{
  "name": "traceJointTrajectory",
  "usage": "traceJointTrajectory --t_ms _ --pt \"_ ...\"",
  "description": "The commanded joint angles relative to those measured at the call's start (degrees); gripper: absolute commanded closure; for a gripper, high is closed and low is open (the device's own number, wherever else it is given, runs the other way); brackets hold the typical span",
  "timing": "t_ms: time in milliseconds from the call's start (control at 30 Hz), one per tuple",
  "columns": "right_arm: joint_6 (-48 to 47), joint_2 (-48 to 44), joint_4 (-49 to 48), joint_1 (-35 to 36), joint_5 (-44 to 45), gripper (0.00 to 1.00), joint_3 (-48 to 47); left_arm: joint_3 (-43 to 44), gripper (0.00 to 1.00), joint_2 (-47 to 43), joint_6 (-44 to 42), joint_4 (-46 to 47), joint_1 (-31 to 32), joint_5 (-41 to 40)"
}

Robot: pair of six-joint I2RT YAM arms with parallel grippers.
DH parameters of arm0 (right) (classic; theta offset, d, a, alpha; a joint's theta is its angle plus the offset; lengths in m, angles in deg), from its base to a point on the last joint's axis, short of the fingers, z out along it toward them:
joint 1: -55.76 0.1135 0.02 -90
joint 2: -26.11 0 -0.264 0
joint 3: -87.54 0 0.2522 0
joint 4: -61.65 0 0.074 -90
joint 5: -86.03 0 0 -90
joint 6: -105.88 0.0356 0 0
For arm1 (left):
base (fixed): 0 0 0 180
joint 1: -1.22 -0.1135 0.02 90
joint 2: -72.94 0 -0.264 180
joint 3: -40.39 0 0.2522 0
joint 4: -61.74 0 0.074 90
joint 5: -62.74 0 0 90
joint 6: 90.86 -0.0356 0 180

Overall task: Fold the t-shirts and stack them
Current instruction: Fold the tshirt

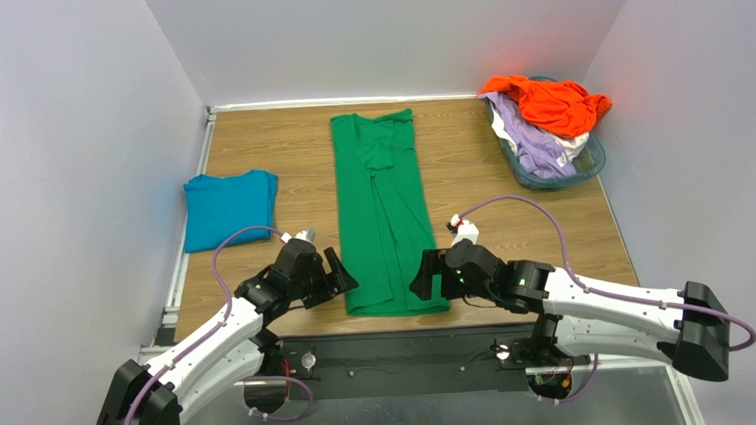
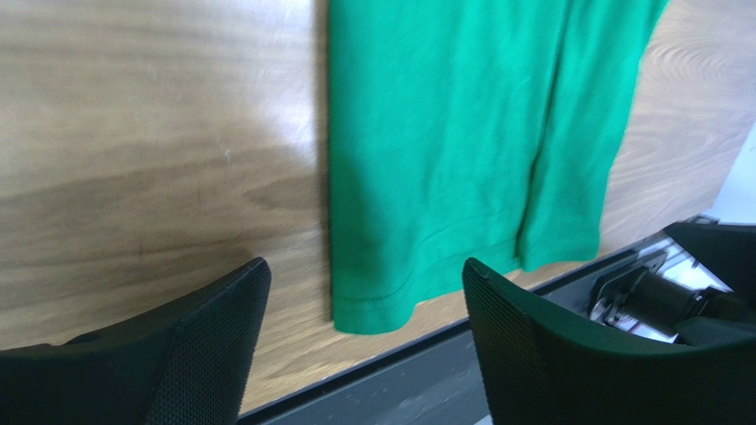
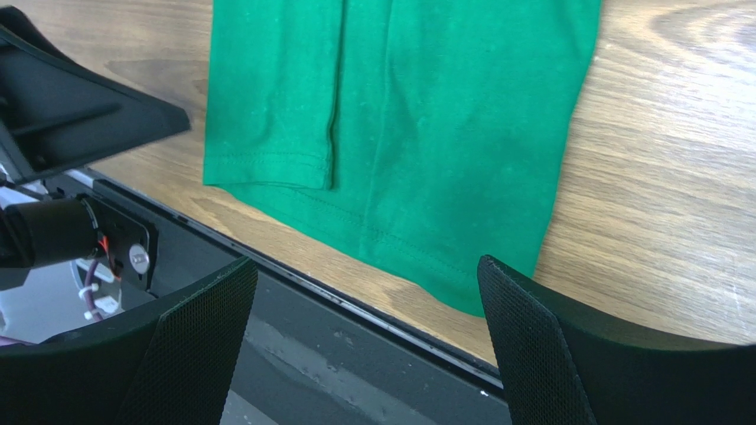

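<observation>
The left gripper hangs with jaws wide and empty above the near left corner of the green t-shirt. The right gripper, equally wide and empty, hangs above its near right corner. The green t-shirt lies flat as a narrow strip. Its long axis runs from near to far across the table, hem nearest the arms and collar at the far end.

The hem stops just short of the table's near edge. Bare wood lies on both long sides of the shirt. A folded teal t-shirt rests well apart to the left of its middle.

Only the wrist views show the hem stitching. Only the top view shows the basket, far right of the collar, holding orange, lavender and white shirts.
</observation>
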Motion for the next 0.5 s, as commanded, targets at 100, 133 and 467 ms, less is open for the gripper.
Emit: traceJointTrajectory --t_ms 100,133,467 --pt "0.2 1.8 1.5 0.1 -0.1 0.0 -1.7 -3.3 0.2 1.3 2.6 1.3 1.5 4.9" --pt "0.3 1.7 1.5 0.1 -0.6 0.0 -1.7 -3.5 0.21 1.5 2.6 2.8 1.8 5.3" --pt "-8.6 14.9 1.0 0.1 -11.1 0.01 -9.5 -5.9 0.74 6.9 2.6 8.2 3.7 7.2"
